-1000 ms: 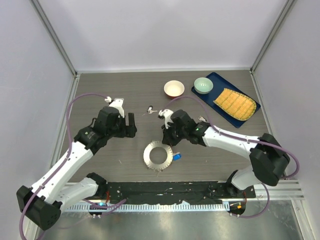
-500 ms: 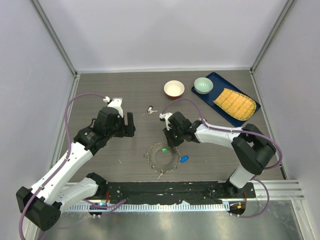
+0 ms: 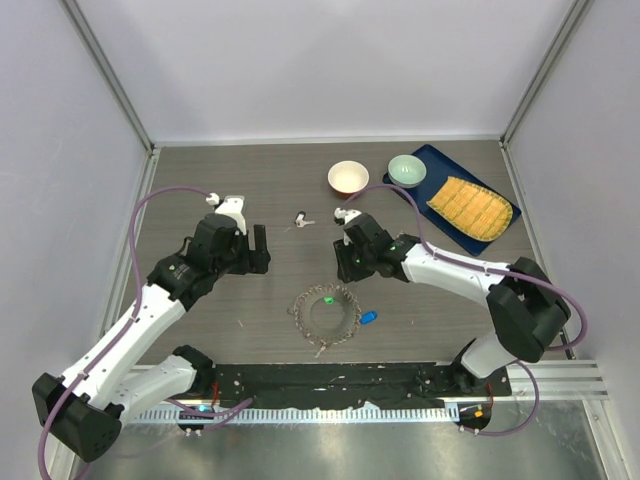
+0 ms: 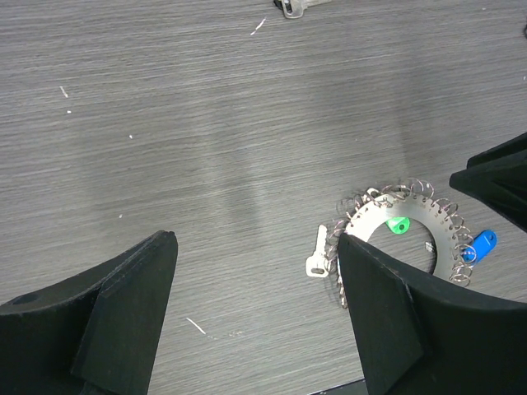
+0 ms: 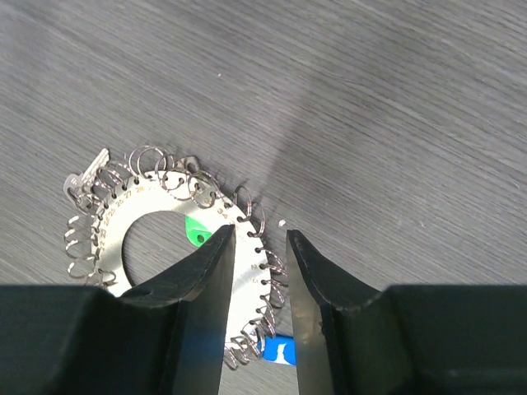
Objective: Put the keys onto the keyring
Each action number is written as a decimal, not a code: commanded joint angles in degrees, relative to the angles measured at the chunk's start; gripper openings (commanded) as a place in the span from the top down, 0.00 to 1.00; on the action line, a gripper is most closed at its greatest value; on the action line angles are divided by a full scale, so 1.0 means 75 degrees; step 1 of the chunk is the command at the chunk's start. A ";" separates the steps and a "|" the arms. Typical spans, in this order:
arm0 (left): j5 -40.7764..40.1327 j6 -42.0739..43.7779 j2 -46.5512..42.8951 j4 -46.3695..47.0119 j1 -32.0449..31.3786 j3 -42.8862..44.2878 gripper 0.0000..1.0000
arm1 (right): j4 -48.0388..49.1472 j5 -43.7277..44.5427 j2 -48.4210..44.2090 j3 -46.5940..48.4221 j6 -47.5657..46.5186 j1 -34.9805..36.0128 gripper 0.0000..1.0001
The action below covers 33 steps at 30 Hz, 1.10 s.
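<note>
While the right gripper [image 5: 261, 239] hovers empty, jaws partly open, the stiff, jangly keyring [image 5: 132, 216] just beneath it looks best pinched at its flat rim.

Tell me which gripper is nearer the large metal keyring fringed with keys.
Right. The right gripper hovers over the keyring's far edge; the left gripper sits well off to its left.

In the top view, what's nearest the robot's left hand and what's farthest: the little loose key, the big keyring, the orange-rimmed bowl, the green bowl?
From the left gripper:
1. loose key, just beyond it, rightward.
2. keyring, toward the near edge.
3. orange-rimmed bowl, farther back.
4. green bowl, back right.
</note>
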 commanded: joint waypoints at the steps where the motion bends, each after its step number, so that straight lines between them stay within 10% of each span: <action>1: -0.0031 -0.0054 -0.0025 0.0081 0.0053 -0.0001 0.17 | 0.0491 -0.0612 0.0028 -0.0083 0.0676 -0.0292 0.63; 33: 0.0098 -0.0053 0.0104 0.0046 0.0053 -0.0001 0.17 | 0.1934 -0.1774 0.0696 -0.1103 0.1286 -0.0620 0.81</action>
